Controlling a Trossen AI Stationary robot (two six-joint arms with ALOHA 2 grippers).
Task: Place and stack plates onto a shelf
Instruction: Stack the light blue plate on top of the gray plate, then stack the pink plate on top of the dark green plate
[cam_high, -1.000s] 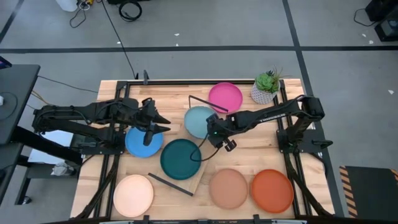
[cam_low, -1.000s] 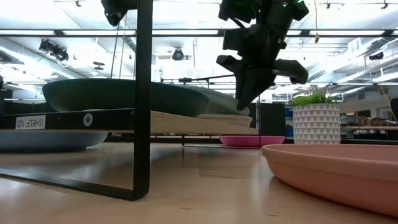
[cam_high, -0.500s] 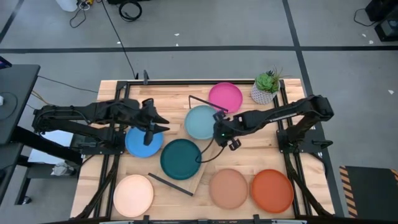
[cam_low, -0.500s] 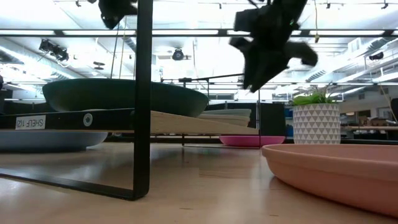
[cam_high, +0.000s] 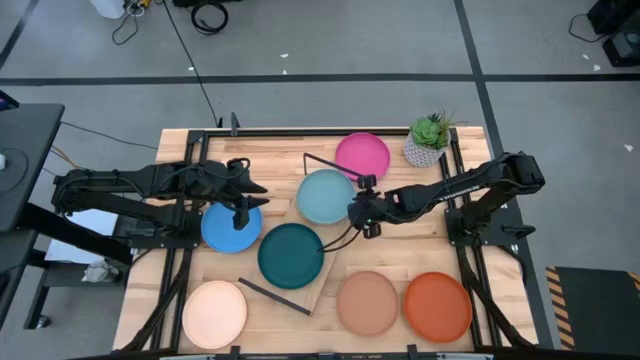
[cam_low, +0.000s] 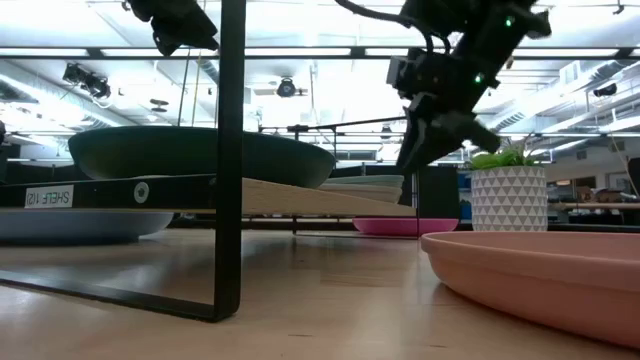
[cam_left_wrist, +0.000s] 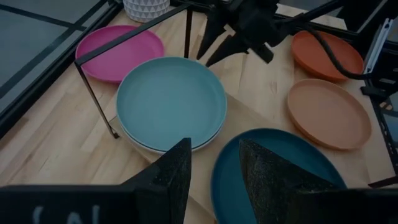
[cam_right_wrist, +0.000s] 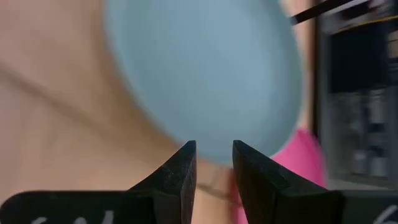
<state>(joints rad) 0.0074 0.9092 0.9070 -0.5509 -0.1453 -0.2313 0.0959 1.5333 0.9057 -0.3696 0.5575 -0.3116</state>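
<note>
Plates: the light blue plate (cam_high: 324, 196) is lying on the shelf (cam_high: 318, 288), far of the dark teal plate (cam_high: 290, 254). The right gripper (cam_high: 364, 211) is hovering empty, fingers parted, just right of it; next, it should be heading for the magenta plate (cam_high: 362, 156). The left gripper (cam_high: 243, 200) is waiting, parted, over the bright blue plate (cam_high: 229, 231).

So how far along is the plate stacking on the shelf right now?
Done: the round light blue plate lies on another plate on the light-wood shelf, beside the dark teal plate. In hand: nothing; the right tool is open, empty, beside the light blue plate. The left tool hovers over the bright blue plate. Left: bright blue, magenta, tan, orange-red and cream plates on the table.
</note>
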